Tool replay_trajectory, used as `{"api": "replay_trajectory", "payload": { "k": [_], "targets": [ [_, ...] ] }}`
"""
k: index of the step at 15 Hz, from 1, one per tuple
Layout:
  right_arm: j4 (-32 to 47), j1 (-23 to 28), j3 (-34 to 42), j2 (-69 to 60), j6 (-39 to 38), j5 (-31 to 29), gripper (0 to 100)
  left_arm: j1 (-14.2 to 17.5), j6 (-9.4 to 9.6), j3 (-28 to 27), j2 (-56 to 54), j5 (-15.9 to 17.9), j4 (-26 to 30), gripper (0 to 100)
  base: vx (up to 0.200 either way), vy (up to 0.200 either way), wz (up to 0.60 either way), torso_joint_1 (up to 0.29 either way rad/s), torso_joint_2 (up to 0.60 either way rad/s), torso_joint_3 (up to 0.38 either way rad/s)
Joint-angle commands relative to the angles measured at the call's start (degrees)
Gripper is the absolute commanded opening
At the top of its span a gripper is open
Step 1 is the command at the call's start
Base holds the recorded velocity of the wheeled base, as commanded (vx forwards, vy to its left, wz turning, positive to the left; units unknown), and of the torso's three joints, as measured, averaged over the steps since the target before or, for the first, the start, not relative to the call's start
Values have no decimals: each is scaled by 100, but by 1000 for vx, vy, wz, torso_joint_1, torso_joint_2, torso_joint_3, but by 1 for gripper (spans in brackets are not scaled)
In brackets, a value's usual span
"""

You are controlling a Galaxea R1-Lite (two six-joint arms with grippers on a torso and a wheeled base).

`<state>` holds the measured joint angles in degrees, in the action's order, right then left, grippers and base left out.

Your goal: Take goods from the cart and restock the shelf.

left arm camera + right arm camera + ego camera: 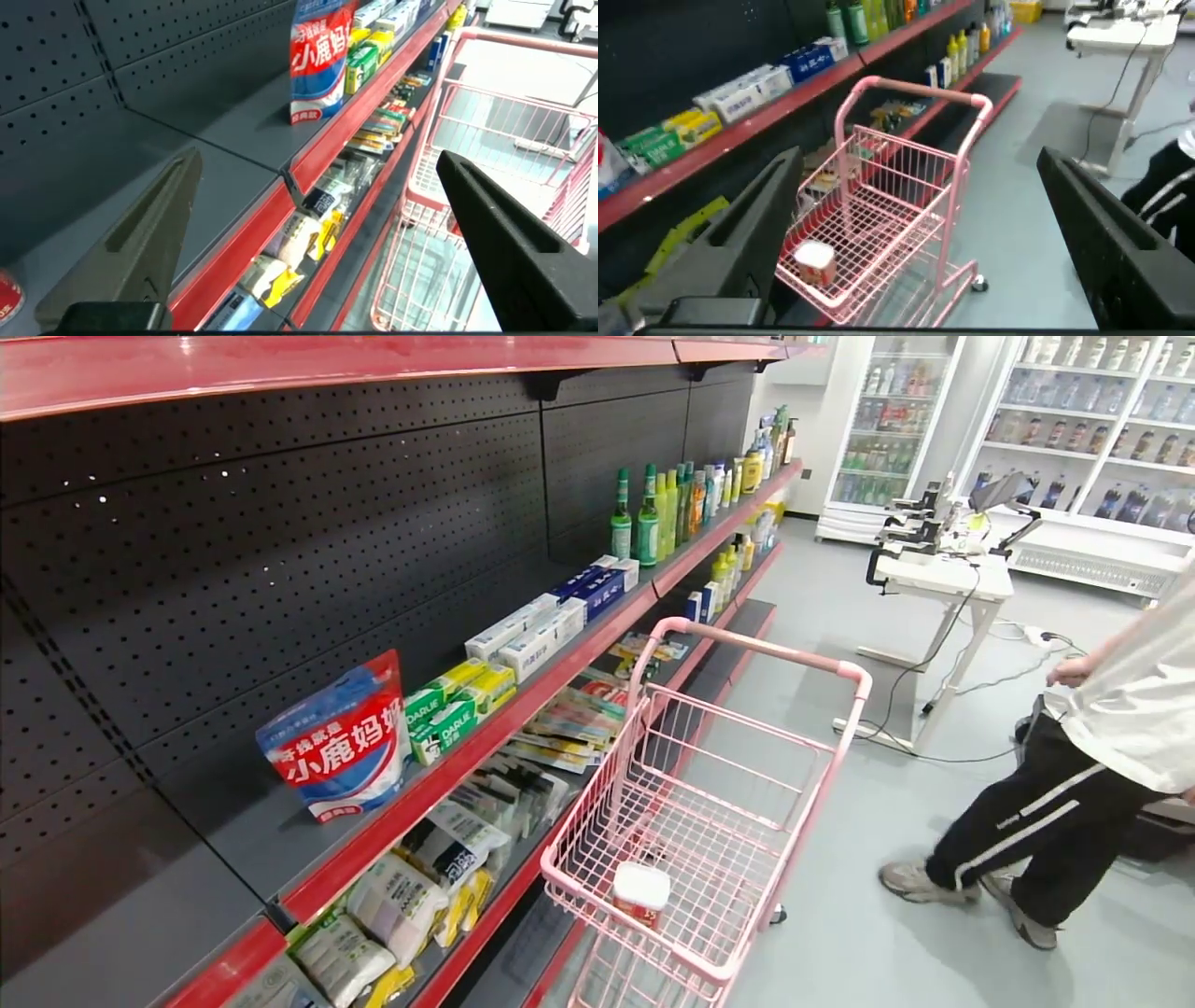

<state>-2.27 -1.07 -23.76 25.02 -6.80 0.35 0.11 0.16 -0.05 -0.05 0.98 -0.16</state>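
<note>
**Trainee:** Item (a), the task's thing: where does it lie?

**Operator:** The jar [640, 893] stands on the basket floor of the cart [747, 647], close to the end wall opposite the handle. From my right wrist view it is at the same end [814, 264].

**Trainee:** Its orientation?

**Operator:** Upright, with the white lid facing up. It is a squat jar, so I take its axis as vertical. I cannot tell which way its label faces.

**Trainee:** How will it handle?

**Operator:** I judge it stiff and light, with a smooth wall that may slip. I would come down through the basket's open top and close on the body just under the lid, not on the lid itself.

**Trainee:** Items (b) and (c), the pincers?

**Operator:** The left pincer [318, 163] is released, with its fingers spread wide over the front edge of the shelf [233, 849]. The right pincer [920, 159] is also released and holds nothing, short of the cart.

**Trainee:** Where does the jar go?

**Operator:** I judge the bare shelf board beside the bag [341, 737].
</note>
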Motion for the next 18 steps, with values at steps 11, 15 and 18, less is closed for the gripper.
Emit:
{"api": "replay_trajectory", "payload": {
  "k": [11,15,18],
  "targets": [
    [1150,-780,-5517,10418,2218,975,100,7,63,5,5,8,-11,100,0,0,0,0,0,0],
    [1686,-1194,-5859,10673,2596,1063,100,7,46,5,5,-1,-11,100,0,0,0,-33,66,46],
    [1686,-1273,-6141,10998,2939,1336,100,-2,46,5,5,8,-11,100,0,0,0,-87,196,102]
  ]
}}
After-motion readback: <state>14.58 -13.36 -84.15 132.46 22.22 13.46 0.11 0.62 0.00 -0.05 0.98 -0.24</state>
